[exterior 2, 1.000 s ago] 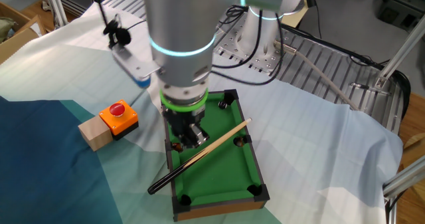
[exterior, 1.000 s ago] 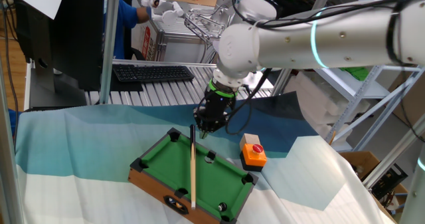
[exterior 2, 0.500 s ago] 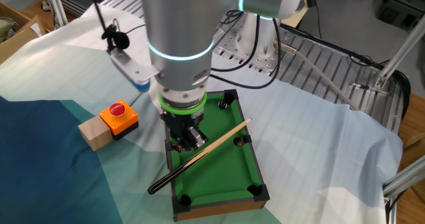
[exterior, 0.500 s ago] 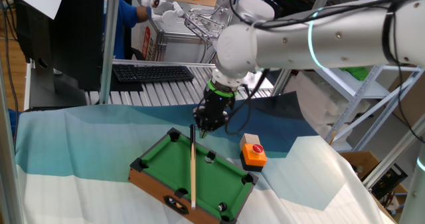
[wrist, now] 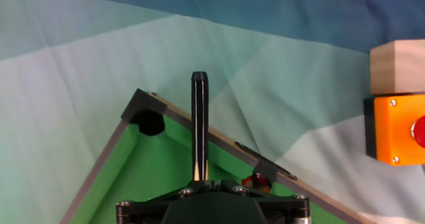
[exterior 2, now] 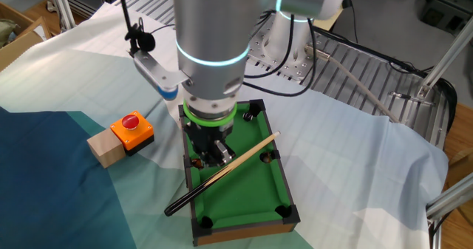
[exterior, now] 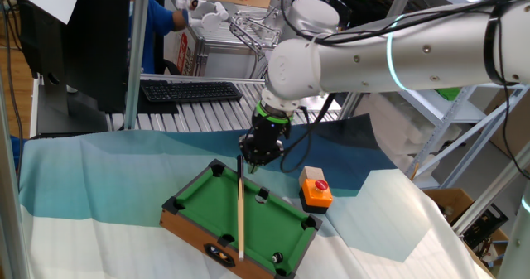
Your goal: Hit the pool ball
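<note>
The pool ball [exterior: 277, 257] is a tiny dark ball with a pale glint, at the end of the green pool table [exterior: 211, 204] far from my gripper; it also shows in the other fixed view [exterior 2: 248, 117]. The wooden cue stick [exterior: 241, 213] lies diagonally across the table, black butt toward my gripper. My gripper [exterior: 252, 161] hangs right over the butt half of the cue [exterior 2: 244, 155]. In the hand view the cue [wrist: 199, 124] runs straight under the gripper body [wrist: 199, 187], which hides the fingers. The ball is out of the hand view.
An orange button box [exterior: 315, 193] with a red button sits next to a wooden block beside the table's long side [exterior 2: 131, 130] [wrist: 397, 127]. A small reddish thing [wrist: 255, 181] sits at the side pocket nearest it. Crinkled blue-white cloth covers the tabletop [exterior: 99, 180].
The arm's upper links have swung sideways while the gripper stayed almost in place over the cue. The cue and the ball have not moved.
</note>
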`<state>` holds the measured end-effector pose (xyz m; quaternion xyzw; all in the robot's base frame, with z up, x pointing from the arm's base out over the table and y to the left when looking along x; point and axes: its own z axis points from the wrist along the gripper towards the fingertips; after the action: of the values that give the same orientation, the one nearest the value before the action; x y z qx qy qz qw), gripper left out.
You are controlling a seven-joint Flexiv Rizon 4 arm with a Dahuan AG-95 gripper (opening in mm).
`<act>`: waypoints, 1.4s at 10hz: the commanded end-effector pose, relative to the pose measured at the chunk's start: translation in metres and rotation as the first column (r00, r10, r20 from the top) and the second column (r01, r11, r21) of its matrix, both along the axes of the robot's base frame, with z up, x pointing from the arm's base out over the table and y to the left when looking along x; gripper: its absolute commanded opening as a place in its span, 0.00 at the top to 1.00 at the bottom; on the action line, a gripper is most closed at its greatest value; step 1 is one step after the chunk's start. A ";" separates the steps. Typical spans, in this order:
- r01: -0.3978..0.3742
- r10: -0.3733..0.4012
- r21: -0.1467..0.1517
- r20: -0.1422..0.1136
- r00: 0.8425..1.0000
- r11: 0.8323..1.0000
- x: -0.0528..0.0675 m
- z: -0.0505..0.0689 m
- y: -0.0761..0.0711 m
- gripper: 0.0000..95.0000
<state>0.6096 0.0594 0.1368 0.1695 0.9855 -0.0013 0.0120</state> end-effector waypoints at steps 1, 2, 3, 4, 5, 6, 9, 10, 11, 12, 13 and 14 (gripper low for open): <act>0.105 -0.105 -0.006 -0.012 0.994 0.994 0.000 0.000 -0.001 1.00; 0.116 -0.116 -0.007 -0.023 0.993 0.993 0.000 -0.001 -0.002 1.00; 0.121 -0.121 -0.006 -0.037 0.992 0.993 0.000 -0.001 -0.002 1.00; 0.114 -0.114 -0.005 -0.042 0.993 0.993 -0.001 -0.001 -0.002 1.00; 0.097 -0.098 -0.013 -0.059 0.993 0.995 -0.001 -0.001 -0.002 1.00; 0.095 -0.097 -0.024 -0.099 0.990 0.995 -0.001 -0.001 -0.002 1.00; 0.096 -0.101 -0.043 -0.133 0.986 0.994 -0.001 -0.001 -0.002 1.00; 0.070 -0.074 -0.032 -0.153 0.985 0.997 -0.001 -0.001 -0.002 1.00; 0.034 -0.035 -0.012 -0.153 0.988 0.999 -0.001 -0.001 -0.002 1.00; 0.007 -0.006 0.008 -0.154 0.988 1.000 -0.001 -0.001 -0.002 1.00; -0.021 0.022 0.006 -0.149 0.989 1.000 -0.001 -0.001 -0.002 1.00; -0.041 0.039 -0.010 -0.139 0.990 0.999 -0.001 -0.001 -0.002 1.00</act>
<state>0.6096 0.0579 0.1363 0.1571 0.9853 -0.0151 -0.0652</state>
